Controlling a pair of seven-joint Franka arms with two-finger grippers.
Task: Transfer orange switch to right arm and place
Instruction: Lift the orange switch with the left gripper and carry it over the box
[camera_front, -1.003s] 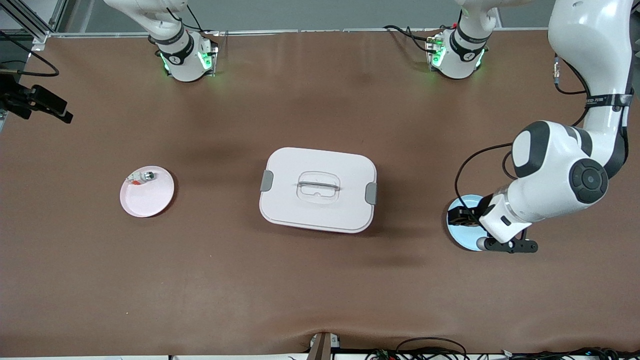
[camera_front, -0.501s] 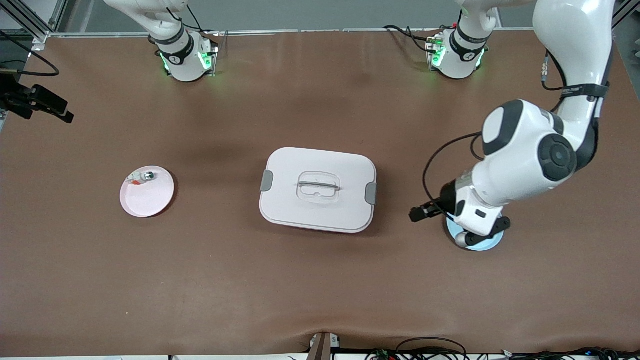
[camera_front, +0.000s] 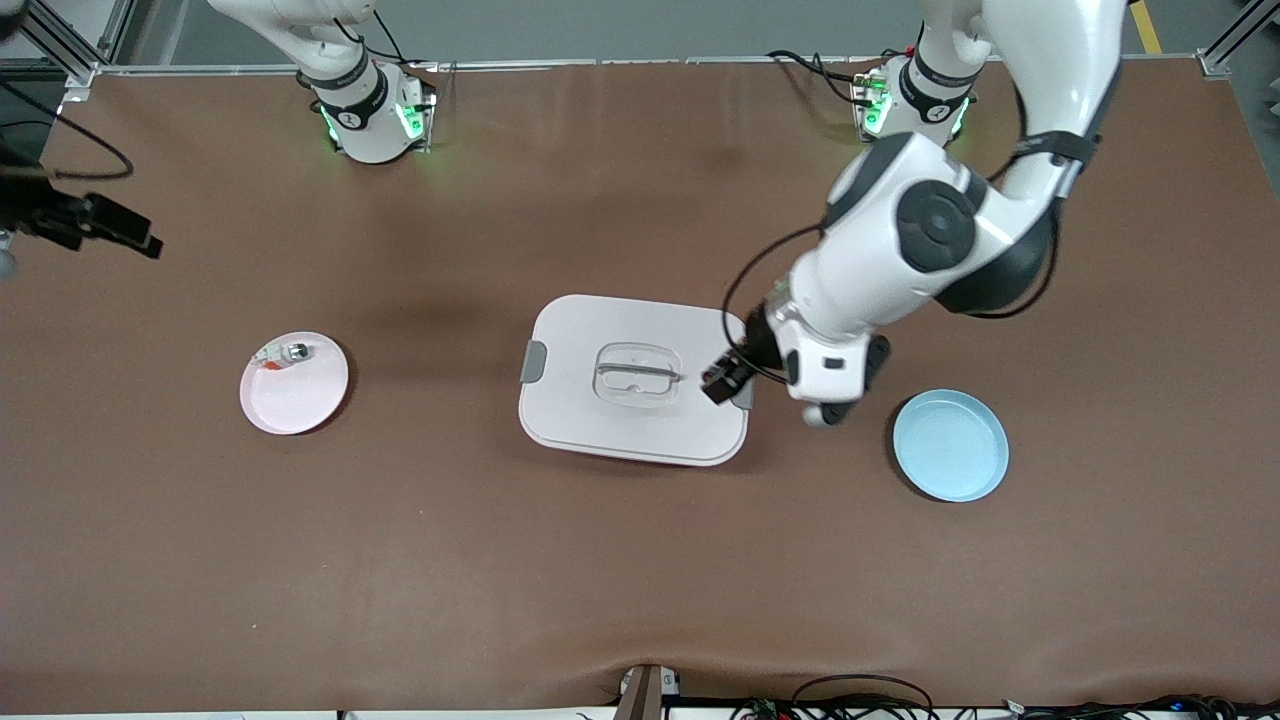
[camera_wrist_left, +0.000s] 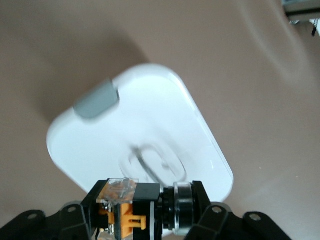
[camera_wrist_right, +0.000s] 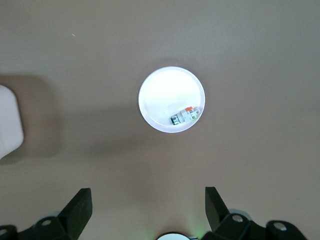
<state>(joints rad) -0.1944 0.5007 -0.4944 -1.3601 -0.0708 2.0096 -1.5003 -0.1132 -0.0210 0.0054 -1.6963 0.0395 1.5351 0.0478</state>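
Clamped on the orange switch (camera_wrist_left: 131, 216), the left gripper (camera_front: 727, 377) hangs over the end of the white lidded box (camera_front: 634, 378) that lies toward the left arm's side, the blue plate (camera_front: 950, 445) sitting bare near that end of the table. High up, off to the side of the pink plate (camera_wrist_right: 171, 99), the right gripper (camera_wrist_right: 148, 209) is starting to move with jaws spread wide and empty; a small silvery part (camera_wrist_right: 184, 116) lies on that plate. Pick-up looks done; handover and placing remain.

Bright, even light; soft shadows; box (camera_wrist_left: 140, 135) blurred.
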